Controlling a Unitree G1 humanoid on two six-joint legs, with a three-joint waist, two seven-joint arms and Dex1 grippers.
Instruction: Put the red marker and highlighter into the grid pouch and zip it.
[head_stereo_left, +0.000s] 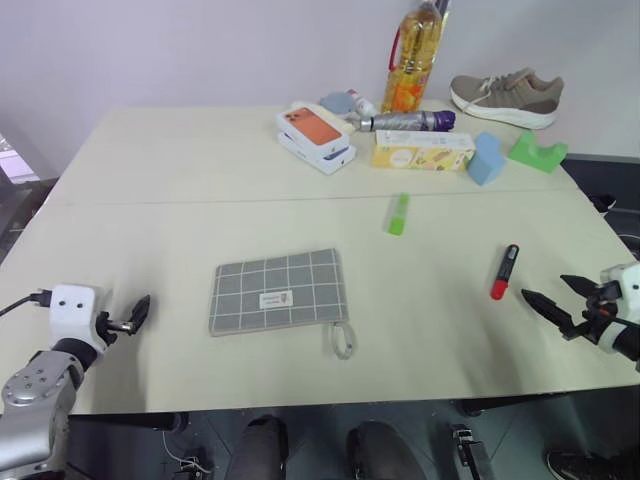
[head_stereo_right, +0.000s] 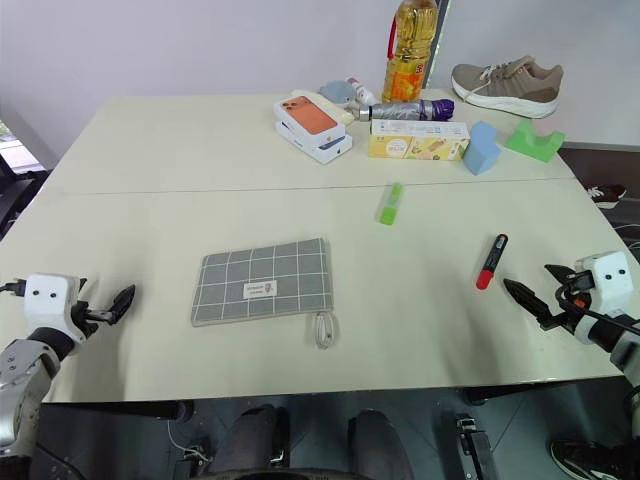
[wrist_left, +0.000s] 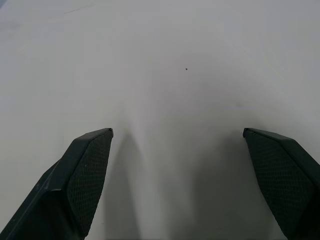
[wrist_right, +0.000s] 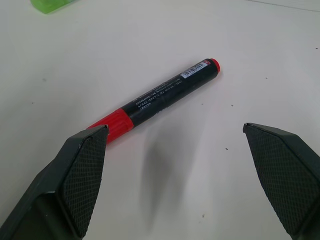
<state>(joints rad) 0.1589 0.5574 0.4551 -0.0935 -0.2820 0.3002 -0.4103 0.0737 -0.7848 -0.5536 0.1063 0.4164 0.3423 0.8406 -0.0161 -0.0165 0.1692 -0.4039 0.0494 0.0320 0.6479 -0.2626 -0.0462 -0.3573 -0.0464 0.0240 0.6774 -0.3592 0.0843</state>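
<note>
With both sets of fingers spread wide and nothing between them, I log this as a pre-grasp state. The right gripper (head_stereo_left: 556, 300) sits at the lower right of the left eye frame, jaws apart, tips aimed toward frame centre. In its wrist view the red marker (wrist_right: 152, 100) lies flat on the table just ahead of the fingers (wrist_right: 82, 175), not yet between them, red cap end nearest one pad. In the head view the marker is at right of centre, near the gripper but not touching.

The left gripper (head_stereo_left: 130, 318) is at the lower left, jaws equally open, over bare table (wrist_left: 165, 75).

The grid pouch (head_stereo_left: 279, 290) lies flat at lower centre, label up, with its wrist loop (head_stereo_left: 343, 340) trailing off the lower right corner. I cannot tell from here whether the zip is open. The highlighter (head_stereo_left: 398, 214) rests above and right of the pouch, well apart from the marker.

Risks, as I judge them:
- The marker is round and lies at an angle to the jaws, so a closing pad may roll it away.
- Fingertips coming in too low could scrape the table and push the marker.
- The pouch is limp; unpinned by the left side, it may slide during insertion.
- If the zip is closed, it must be opened first.
</note>
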